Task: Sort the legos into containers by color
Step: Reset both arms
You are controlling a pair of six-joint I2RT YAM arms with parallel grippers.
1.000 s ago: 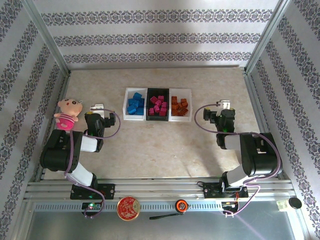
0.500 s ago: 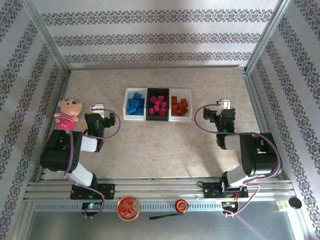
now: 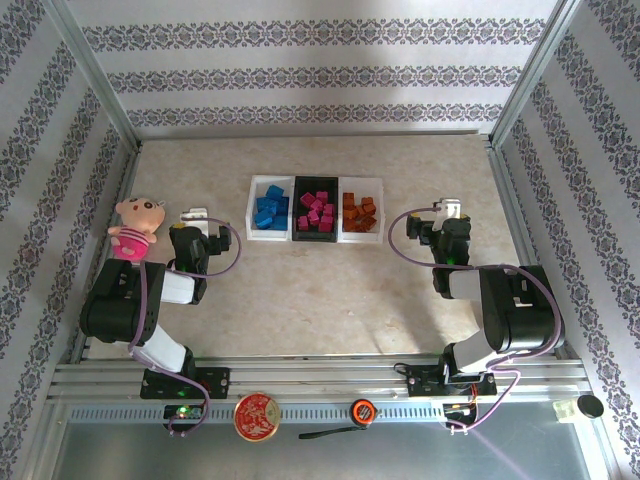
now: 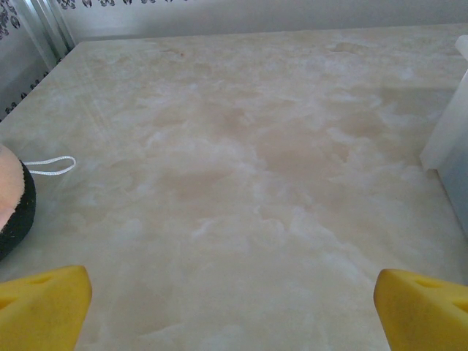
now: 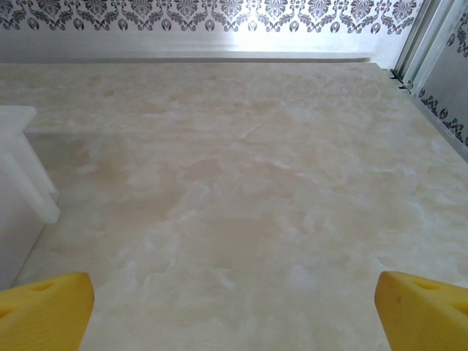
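Since no loose brick showed on the desk [image 3: 320,290], the step in hand looked like a last check rather than a pick. Doing it well would mean keeping both arms low and clear of the row, so that nothing already sorted got knocked. The containers stood side by side toward the far half of the desk: the blue legos [image 3: 270,211] lay in the left white container [image 3: 250,208], the magenta legos [image 3: 317,212] in the black container [image 3: 316,181], and the orange legos [image 3: 359,212] in the right white container [image 3: 380,210]. The left tool [image 3: 194,214] was released, jaws spread wide with nothing between them. It sat to the left of the row and apart from it, with a pink plush doll [image 3: 133,228] just beside it on the outer side. The right tool [image 3: 447,209] was likewise spread and empty, off to the right of the row. Through the left wrist camera only bare desk lay between the yellow fingertips [image 4: 44,307], with a white container wall [image 4: 446,139] at the right edge.
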